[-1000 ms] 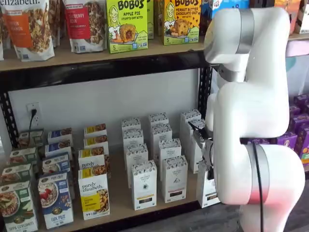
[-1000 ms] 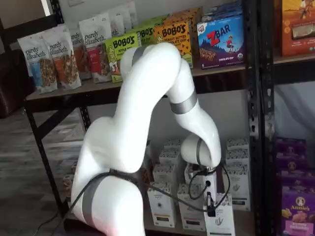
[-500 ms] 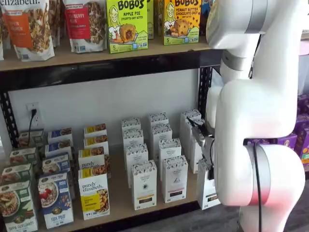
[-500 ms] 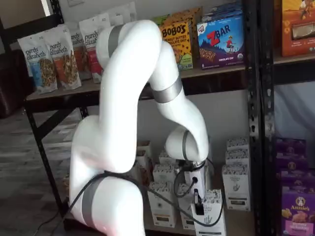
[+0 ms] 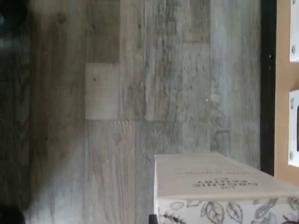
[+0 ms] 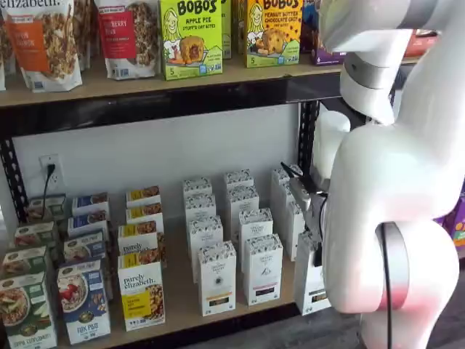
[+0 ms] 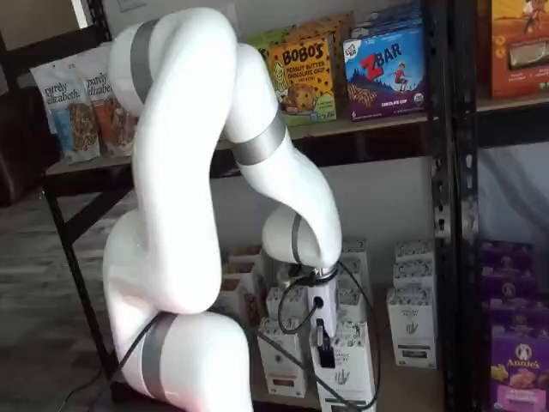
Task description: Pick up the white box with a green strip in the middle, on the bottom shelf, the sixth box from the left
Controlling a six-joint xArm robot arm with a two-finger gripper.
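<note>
The white box [image 7: 346, 371], a tall narrow carton with a speckled top band, hangs in front of the bottom shelf [image 6: 182, 299], past its front edge. My gripper [image 7: 323, 344] is shut on its top, with a black finger showing against the carton's face. In a shelf view the box [image 6: 311, 282] shows beside the white arm, mostly hidden by it. In the wrist view the box [image 5: 217, 179] fills the near corner over grey plank floor, with the shelf's wooden edge [image 5: 285, 93] beside it.
Rows of similar white cartons [image 6: 217, 279] stand on the bottom shelf, with "purely elizabeth" boxes [image 6: 141, 291] and blue cereal boxes [image 6: 83, 299] further left. Bobo's boxes [image 6: 190, 36] line the upper shelf. A black perforated upright [image 7: 442, 215] and purple boxes [image 7: 516, 369] stand to the right.
The arm has swung away from the rack with the white box in the gripper. The box has come off the shelf board and moved left and outward in front of it.
</note>
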